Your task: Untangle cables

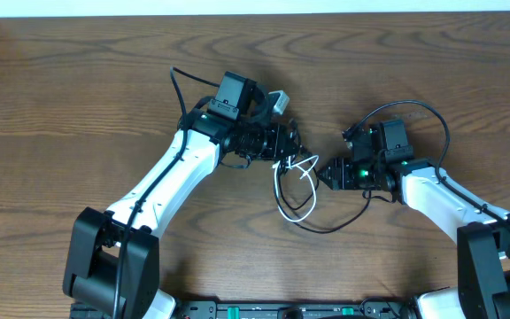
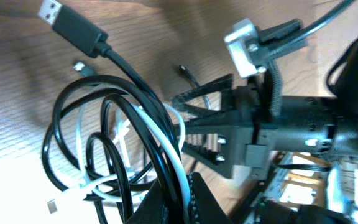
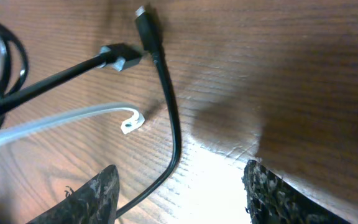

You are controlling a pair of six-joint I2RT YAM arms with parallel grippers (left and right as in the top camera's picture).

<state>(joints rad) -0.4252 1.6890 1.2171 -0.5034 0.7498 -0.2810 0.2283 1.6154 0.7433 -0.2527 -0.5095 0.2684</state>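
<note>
The cables (image 1: 297,174) lie tangled at the table's middle, with white loops and a black loop (image 1: 312,225) trailing toward the front. My left gripper (image 1: 288,144) is shut on the bundle. In the left wrist view black and white cords (image 2: 166,155) run pinched between its jaws (image 2: 180,205), and a black USB plug (image 2: 61,15) sticks up at the top left. My right gripper (image 1: 326,171) faces the bundle from the right and is open. Its fingers (image 3: 92,196) stand wide apart around one black cord (image 3: 169,137), not touching it. A white plug end (image 3: 129,124) lies nearby.
Bare wood-grain table (image 1: 78,97) surrounds the tangle. A thicker black arm wire (image 1: 414,111) arcs over the right wrist. The left arm's camera mount (image 1: 277,100) sits just behind the bundle. In the left wrist view the right gripper (image 2: 213,134) shows close behind the cords.
</note>
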